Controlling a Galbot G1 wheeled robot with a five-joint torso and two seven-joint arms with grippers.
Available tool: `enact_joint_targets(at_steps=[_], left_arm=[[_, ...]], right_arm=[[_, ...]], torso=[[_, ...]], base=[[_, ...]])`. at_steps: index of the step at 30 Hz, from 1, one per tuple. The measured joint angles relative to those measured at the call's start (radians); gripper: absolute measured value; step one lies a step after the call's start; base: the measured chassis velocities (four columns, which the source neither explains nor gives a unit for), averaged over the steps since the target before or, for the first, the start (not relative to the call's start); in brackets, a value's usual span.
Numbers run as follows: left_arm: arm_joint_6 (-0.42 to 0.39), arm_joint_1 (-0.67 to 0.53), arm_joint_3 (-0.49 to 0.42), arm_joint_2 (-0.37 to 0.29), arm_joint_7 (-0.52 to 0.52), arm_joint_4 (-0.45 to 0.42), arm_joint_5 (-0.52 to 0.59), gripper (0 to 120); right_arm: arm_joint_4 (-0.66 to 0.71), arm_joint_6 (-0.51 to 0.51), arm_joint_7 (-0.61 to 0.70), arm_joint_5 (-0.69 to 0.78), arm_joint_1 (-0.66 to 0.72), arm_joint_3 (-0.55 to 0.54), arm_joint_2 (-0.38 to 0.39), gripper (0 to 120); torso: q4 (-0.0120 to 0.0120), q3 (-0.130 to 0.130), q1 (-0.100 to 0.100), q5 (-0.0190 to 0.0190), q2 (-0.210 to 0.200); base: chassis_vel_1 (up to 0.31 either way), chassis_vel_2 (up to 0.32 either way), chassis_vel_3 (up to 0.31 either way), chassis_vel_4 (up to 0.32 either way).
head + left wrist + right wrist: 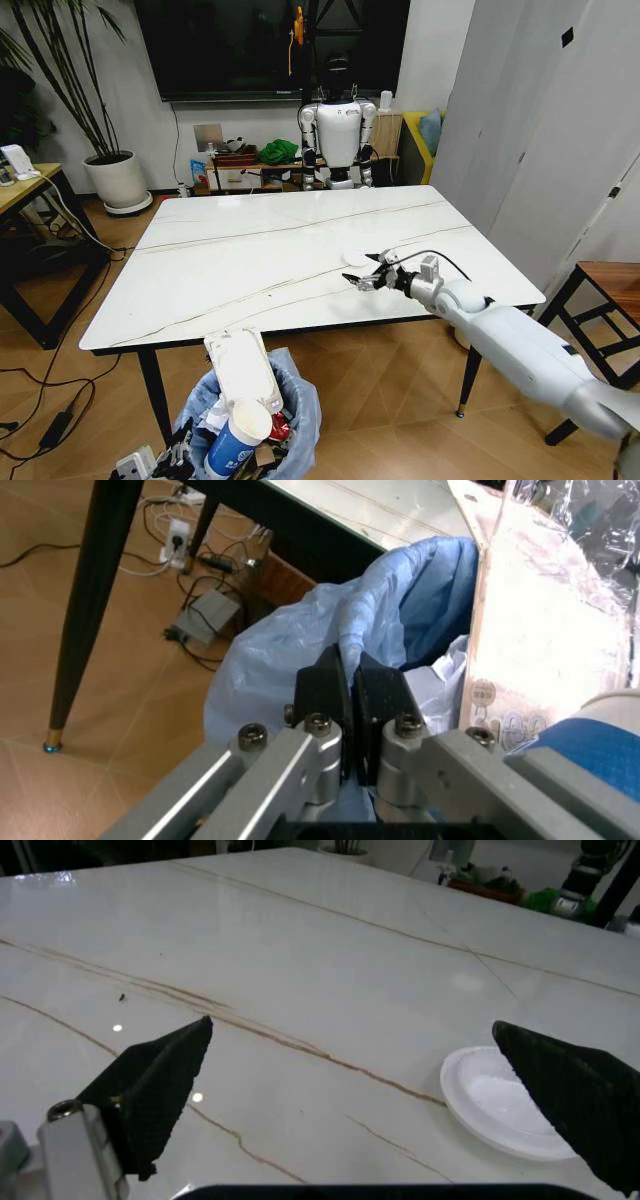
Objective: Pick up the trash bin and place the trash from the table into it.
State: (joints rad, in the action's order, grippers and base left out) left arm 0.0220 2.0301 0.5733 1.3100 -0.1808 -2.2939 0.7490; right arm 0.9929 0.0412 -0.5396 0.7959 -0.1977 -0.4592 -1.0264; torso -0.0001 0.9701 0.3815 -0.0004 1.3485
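Across the middle of the room stood the table, a broad rectangle of glossy white marble-look stone crossed by thin brown veins, edged in black on slim black legs over a warm wood-look floor. Below its near edge sat the trash bin, round and lined with a crinkly light blue bag, crammed with a clear plastic pack and a blue-and-white paper cup, the left gripper pinched tight on the bag's rim. The right gripper hung low over the tabletop, its black wedge fingers spread wide beside a small round white lid.
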Motion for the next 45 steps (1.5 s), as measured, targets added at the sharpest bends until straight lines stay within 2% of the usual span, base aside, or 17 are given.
enact_joint_targets(at_steps=[5, 6, 12, 21, 32, 38, 45], left_arm=[[0.0, -0.007, -0.001, -0.001, 0.0, 0.005, 0.007, 0], [0.0, -0.007, -0.001, -0.001, 0.0, 0.005, 0.007, 0], [0.0, -0.011, -0.001, 0.001, -0.001, 0.011, 0.01, 0], [0.0, -0.014, 0.001, 0.004, -0.001, 0.016, 0.011, 0], [0.0, -0.02, -0.006, 0.011, -0.003, 0.021, 0.009, 0], [0.001, -0.02, -0.008, 0.014, -0.003, 0.022, 0.006, 0], [0.002, -0.018, -0.007, 0.015, -0.002, 0.022, 0.005, 0]], right_arm=[[-0.138, 0.024, -0.062, -0.017, 0.053, -0.055, -0.091, 100], [-0.138, 0.024, -0.062, -0.017, 0.053, -0.055, -0.091, 100], [-0.304, 0.045, -0.099, -0.044, 0.093, -0.067, -0.218, 100], [-0.347, 0.019, -0.092, -0.041, 0.099, -0.028, -0.235, 100], [-0.335, -0.071, 0.012, 0.009, 0.098, -0.016, -0.195, 100], [-0.349, -0.092, 0.079, 0.003, 0.097, -0.014, -0.21, 100], [-0.381, -0.094, 0.082, -0.016, 0.102, -0.014, -0.229, 100]], torso=[[0.0, 0.0, 0.0, 0.0002, 0.0], [0.0, 0.0, 0.0, 0.0002, 0.0], [0.0007, 0.0, 0.0, 0.0001, 0.0], [0.0001, 0.0, 0.0, 0.0002, 0.0], [0.0, 0.0, 0.0, 0.0004, 0.0], [0.0002, 0.0, 0.0, 0.0004, 0.0], [0.0001, 0.0, 0.0, 0.0004, 0.0]], base=[[0.0, 0.0, 0.0, 0.0], [0.0, 0.0, 0.0, 0.0], [0.0, 0.0, 0.0, 0.0], [0.0, 0.0, 0.0, 0.0], [0.0, 0.0, 0.0, 0.0], [0.0, 0.0, 0.0, 0.0], [0.0, 0.0, 0.0, 0.0]])
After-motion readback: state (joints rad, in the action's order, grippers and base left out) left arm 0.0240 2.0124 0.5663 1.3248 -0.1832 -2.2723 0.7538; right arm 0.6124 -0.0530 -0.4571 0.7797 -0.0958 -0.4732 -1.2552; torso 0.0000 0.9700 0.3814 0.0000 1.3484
